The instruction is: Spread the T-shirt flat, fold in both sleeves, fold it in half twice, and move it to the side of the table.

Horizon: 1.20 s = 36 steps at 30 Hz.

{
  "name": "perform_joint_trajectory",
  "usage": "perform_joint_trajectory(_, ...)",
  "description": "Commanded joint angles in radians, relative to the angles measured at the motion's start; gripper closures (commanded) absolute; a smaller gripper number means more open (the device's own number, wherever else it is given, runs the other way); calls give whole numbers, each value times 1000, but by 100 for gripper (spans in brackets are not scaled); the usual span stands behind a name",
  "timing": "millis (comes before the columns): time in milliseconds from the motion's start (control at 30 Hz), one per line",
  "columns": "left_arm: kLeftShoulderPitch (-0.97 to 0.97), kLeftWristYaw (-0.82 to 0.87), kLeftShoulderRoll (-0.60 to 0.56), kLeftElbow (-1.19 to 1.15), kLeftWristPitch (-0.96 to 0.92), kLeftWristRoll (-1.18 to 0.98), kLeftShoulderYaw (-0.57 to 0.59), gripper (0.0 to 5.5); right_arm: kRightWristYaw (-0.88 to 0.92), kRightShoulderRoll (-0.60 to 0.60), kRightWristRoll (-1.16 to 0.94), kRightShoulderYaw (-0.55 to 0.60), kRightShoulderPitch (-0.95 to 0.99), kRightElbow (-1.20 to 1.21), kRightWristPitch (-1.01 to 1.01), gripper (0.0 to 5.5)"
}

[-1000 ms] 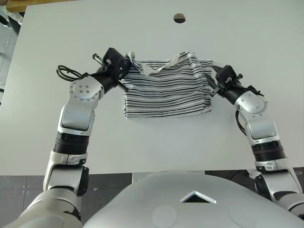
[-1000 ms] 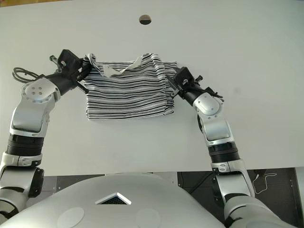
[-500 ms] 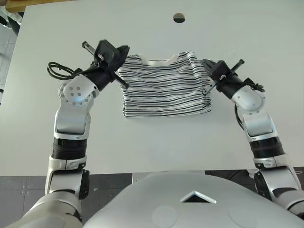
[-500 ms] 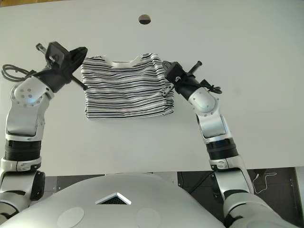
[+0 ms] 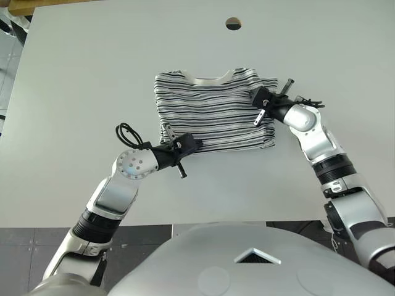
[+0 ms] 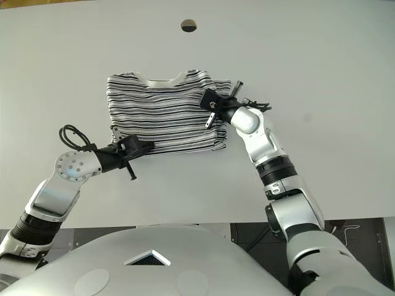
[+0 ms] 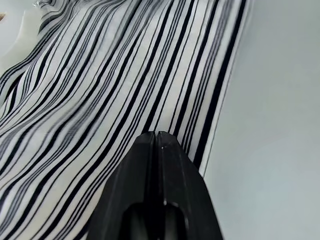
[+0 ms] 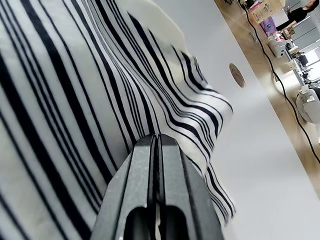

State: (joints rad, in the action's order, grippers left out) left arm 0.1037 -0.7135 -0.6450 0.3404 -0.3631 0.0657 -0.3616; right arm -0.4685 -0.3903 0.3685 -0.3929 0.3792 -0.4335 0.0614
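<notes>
Found the T-shirt (image 5: 213,111), white with dark stripes, lying on the white desk (image 5: 92,68), about midway between left and right and nearer the far edge than the near one. Noted it folded to a rough rectangle, sleeves turned in, collar toward the far side, hem toward the robot. Recorded stacked, slightly rumpled layers along the right edge and at the near right corner; flat elsewhere.

Located the left fingers (image 5: 194,143) at the near edge of the T-shirt, just left of its middle, low by the hem, pointing across the cloth toward the right. Confirmed from the left wrist view: fingers (image 7: 149,150) pressed together, closed, tips above striped cloth just inside the dark-edged border, bare desk alongside. Unable to tell whether touching the cloth or just above it.

Located the right fingers (image 5: 254,97) on the right side of the T-shirt, over the cloth just inside its right edge, nearer the collar than the hem. Confirmed from the right wrist view: fingers (image 8: 145,155) shut tight against each other, tips over striped cloth, with the white collar band and a rumpled striped corner beyond. Unable to tell contact here either.

Also noted a small round dark hole (image 5: 233,24) in the desk beyond the collar, well apart from the T-shirt and from both sets of fingers.
</notes>
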Motion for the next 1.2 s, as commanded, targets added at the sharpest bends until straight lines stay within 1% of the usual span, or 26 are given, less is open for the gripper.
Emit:
perform_joint_trajectory(33,-50,-62,-97,-95,-59,47,7,536,-179,-145,40,-63,-149,165,-58,540)
perform_joint_trajectory(167,-86,-140,-176,-138,-25,23,42,536,-361,-301,39,-109,-349,516,-135,540)
perform_joint_trajectory(200,-97,-161,-191,-147,-21,9,59,536,-392,-327,35,-125,-402,613,-151,540)
perform_joint_trajectory(267,-136,-179,-193,-176,-6,-12,89,536,-443,-355,45,-193,-508,798,-182,540)
perform_joint_trajectory(333,-179,-171,-179,-222,16,-7,98,536,-469,-338,62,-267,-565,911,-217,540)
perform_joint_trajectory(400,-211,-152,-156,-262,31,3,101,536,-478,-302,74,-325,-586,968,-252,540)
perform_joint_trajectory(500,-246,-112,-117,-304,65,20,101,536,-454,-251,83,-352,-587,992,-292,540)
perform_joint_trajectory(567,-254,-89,-100,-325,88,28,104,536,-422,-226,78,-312,-576,988,-324,540)
perform_joint_trajectory(633,-254,-79,-88,-334,112,19,119,536,-379,-201,53,-230,-561,1012,-356,540)
perform_joint_trajectory(667,-248,-82,-87,-320,124,-6,143,536,-358,-182,20,-165,-552,1046,-382,540)
perform_joint_trajectory(700,-239,-92,-89,-300,134,-38,173,540,-345,-166,-19,-99,-545,1086,-410,522)
perform_joint_trajectory(733,-229,-111,-93,-279,138,-76,202,520,-341,-158,-58,-42,-542,1128,-437,507)
perform_joint_trajectory(767,-195,-146,-120,-247,172,-112,236,502,-349,-165,-113,37,-546,1187,-461,477)
perform_joint_trajectory(800,-151,-177,-153,-218,224,-127,257,484,-361,-181,-159,101,-556,1235,-473,458)
perform_joint_trajectory(867,4,-247,-243,-135,341,-123,280,458,-398,-270,-210,203,-619,1259,-381,429)
perform_joint_trajectory(933,114,-284,-296,-82,411,-110,290,432,-432,-344,-236,244,-695,1251,-271,400)
perform_joint_trajectory(1033,264,-259,-371,29,535,34,300,386,-431,-462,-140,246,-835,1178,-115,349)
perform_joint_trajectory(1133,334,-213,-404,40,637,150,321,338,-421,-528,-76,254,-909,1130,-21,297)
perform_joint_trajectory(1200,361,-200,-418,27,692,181,333,337,-419,-550,-47,255,-945,1117,12,260)
